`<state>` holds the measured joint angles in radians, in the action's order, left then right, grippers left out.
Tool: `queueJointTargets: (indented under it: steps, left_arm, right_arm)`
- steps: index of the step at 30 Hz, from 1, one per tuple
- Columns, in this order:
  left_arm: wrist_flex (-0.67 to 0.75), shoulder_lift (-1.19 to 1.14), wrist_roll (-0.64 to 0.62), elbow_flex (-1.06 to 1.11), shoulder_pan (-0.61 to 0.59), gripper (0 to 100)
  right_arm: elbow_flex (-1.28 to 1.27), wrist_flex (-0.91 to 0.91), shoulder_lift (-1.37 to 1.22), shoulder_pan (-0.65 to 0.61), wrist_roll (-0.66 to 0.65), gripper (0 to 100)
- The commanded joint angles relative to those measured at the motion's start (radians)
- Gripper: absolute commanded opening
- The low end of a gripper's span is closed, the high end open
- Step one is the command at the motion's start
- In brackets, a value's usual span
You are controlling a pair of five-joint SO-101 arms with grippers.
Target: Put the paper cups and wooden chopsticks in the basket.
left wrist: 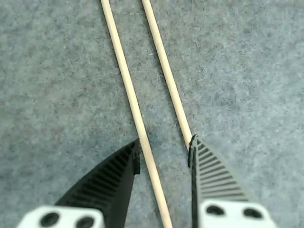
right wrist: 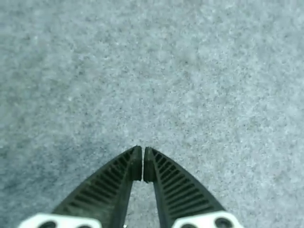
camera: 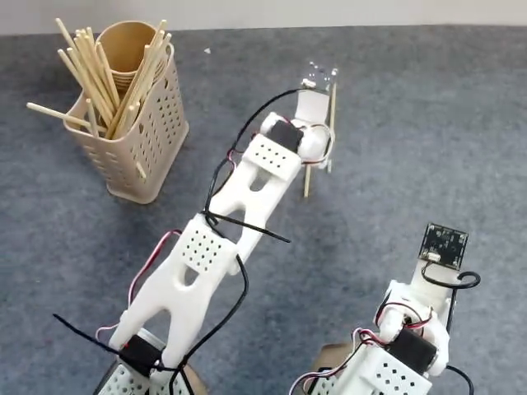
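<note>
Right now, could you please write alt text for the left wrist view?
The left tool is open over grey carpet: one chopstick runs between its fingers, and the other chopstick meets a fingertip.

We find room to pass over the table [camera: 445,115] between the two arms and around the right tool [right wrist: 142,151], whose jaws meet. The basket [camera: 152,144] mouth is crowded by a paper cup [camera: 123,45] and splayed chopsticks [camera: 86,70]. The left arm [camera: 247,197] crosses the middle. One chopstick [left wrist: 130,90] lies in the gap of the left tool [left wrist: 165,142]; a second chopstick [left wrist: 164,66] touches one fingertip.
</note>
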<state>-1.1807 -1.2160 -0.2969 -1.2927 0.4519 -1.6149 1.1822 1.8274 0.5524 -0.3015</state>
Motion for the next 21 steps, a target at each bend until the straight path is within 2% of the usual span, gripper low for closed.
queueJointTargets:
  steps: [1, 10, 15, 21]
  left_arm:
    - [0.002, -0.024, -0.008, -0.036, 0.012, 18]
    - [0.025, -0.031, -0.003, -0.038, 0.042, 19]
    - [0.008, 0.015, -0.003, -0.038, 0.042, 27]
    - [-0.005, 0.05, -0.003, -0.038, 0.036, 28]
  right_arm:
    - [0.035, 0.001, 0.008, -0.008, 0.005, 2.7]
    - [0.035, 0.001, 0.008, -0.008, 0.005, 2.7]
    - [0.035, 0.001, 0.008, -0.008, 0.005, 2.7]
    - [0.035, 0.001, 0.008, -0.008, 0.005, 2.7]
